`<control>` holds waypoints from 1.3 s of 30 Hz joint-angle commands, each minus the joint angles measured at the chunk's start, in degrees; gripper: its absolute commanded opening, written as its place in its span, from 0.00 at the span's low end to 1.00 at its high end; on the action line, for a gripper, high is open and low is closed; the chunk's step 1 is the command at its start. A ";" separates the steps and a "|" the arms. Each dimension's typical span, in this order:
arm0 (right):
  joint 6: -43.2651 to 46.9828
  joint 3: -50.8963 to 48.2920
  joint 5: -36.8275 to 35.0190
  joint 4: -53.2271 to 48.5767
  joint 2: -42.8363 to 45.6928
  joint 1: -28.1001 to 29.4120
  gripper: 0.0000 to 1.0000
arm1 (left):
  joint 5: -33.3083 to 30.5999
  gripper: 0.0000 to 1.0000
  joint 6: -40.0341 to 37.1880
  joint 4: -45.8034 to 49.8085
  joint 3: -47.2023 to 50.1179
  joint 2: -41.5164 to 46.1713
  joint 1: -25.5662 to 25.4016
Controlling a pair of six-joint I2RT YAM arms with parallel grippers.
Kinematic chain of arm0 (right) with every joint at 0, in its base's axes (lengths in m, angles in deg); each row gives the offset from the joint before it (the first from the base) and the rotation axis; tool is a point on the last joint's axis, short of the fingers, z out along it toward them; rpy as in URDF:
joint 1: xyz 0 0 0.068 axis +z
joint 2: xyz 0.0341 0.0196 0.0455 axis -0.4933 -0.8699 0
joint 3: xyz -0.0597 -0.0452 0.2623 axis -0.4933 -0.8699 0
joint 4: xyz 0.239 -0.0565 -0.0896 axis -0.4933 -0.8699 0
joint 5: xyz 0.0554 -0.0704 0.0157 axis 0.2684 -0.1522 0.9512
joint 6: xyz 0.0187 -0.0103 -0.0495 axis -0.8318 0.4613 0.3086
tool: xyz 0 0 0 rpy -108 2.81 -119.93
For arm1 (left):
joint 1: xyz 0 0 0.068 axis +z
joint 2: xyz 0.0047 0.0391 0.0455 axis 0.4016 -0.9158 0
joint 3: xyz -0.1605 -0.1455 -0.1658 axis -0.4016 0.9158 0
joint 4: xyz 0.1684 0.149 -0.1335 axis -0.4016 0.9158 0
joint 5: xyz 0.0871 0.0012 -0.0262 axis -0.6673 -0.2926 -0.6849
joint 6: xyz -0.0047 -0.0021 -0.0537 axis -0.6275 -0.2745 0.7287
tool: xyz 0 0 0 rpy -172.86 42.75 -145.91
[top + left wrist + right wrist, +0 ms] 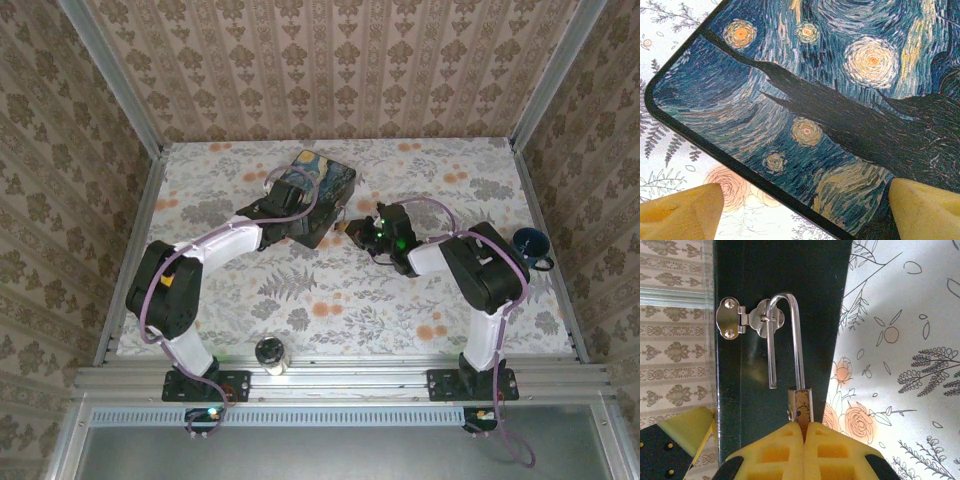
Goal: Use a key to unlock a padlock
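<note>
In the right wrist view the padlock [801, 407] sits low in the middle of the frame. Its small brass body is pinched between the two yellow fingers [775, 450] of the right gripper [804, 429], which are clenched on it with no gap between their tips. The thin silvery shackle [797, 340] rises from the body, arches over at the top and passes through the loop of the silver hasp [740, 320] on the dark side of the tin box [780, 270]. Its shorter leg ends free, just left of and above the body, not seated in it.

From the top external camera, the right gripper [362, 232] is at the centre of the frame, just right of the starry-night tin box [325, 180]. The box lies on the floral worktop [430, 180], slightly above centre. The left gripper [290, 205] is over the lower left part of the box.

In the left wrist view the fingers [680, 210] of the left gripper [802, 215] are spread wide and released. One tip is at the lower left over the worktop [670, 50], the other at the lower right over the painted lid of the box [840, 75], whose straight edge runs between them.

A dark blue cup [528, 243] stands at the right edge of the worktop, and a small jar [270, 353] stands at its lower edge.
</note>
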 commanded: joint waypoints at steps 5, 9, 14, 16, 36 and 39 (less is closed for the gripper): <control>7.47 2.66 -2.72 -11.93 2.28 0.01 0.00 | 0.73 0.86 -0.71 6.91 2.55 0.65 0.12; 13.98 5.21 -2.66 -21.60 2.18 0.09 0.00 | 1.00 0.86 -0.71 6.65 2.31 0.53 0.12; 18.44 6.51 -4.91 -24.97 1.63 0.01 0.29 | 1.65 0.86 -0.72 6.88 1.36 -0.48 0.14; 20.08 6.95 -6.17 -26.68 1.94 0.01 0.36 | 1.81 0.86 -0.60 6.75 1.36 -0.57 0.16; 55.40 25.76 -34.56 -56.31 -1.76 11.52 0.67 | 0.94 0.89 -0.42 6.48 1.76 0.39 1.69; 56.74 27.88 -36.04 -56.90 -3.89 11.52 0.68 | 1.22 0.90 -0.33 6.40 1.50 0.22 1.70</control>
